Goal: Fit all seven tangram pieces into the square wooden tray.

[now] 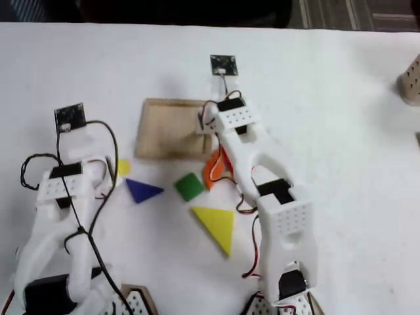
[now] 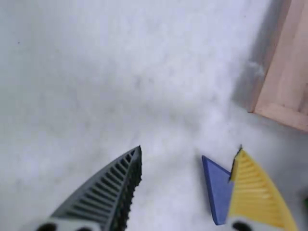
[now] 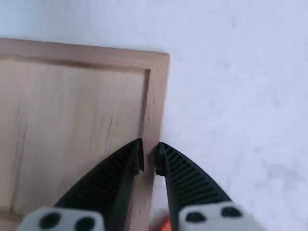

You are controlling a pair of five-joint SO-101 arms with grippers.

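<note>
The square wooden tray (image 1: 164, 128) lies empty at the table's middle back. My right gripper (image 1: 209, 126) hangs over the tray's right wall (image 3: 155, 96), its black fingers (image 3: 120, 178) shut on it, one on each side. An orange piece (image 1: 212, 170) lies just in front of that wall, partly under the arm. Before the tray lie a blue triangle (image 1: 142, 190), a green square (image 1: 189, 186) and a large yellow triangle (image 1: 218, 226). My left gripper (image 2: 189, 151) stands open above bare table, left of the tray's near corner (image 2: 284, 86). The blue triangle (image 2: 216, 187) lies just beyond its yellow finger (image 2: 255, 192).
White table all around, with free room at the left, right and back. Cables trail from both arms across the front. A pale perforated object (image 1: 411, 82) stands at the far right edge.
</note>
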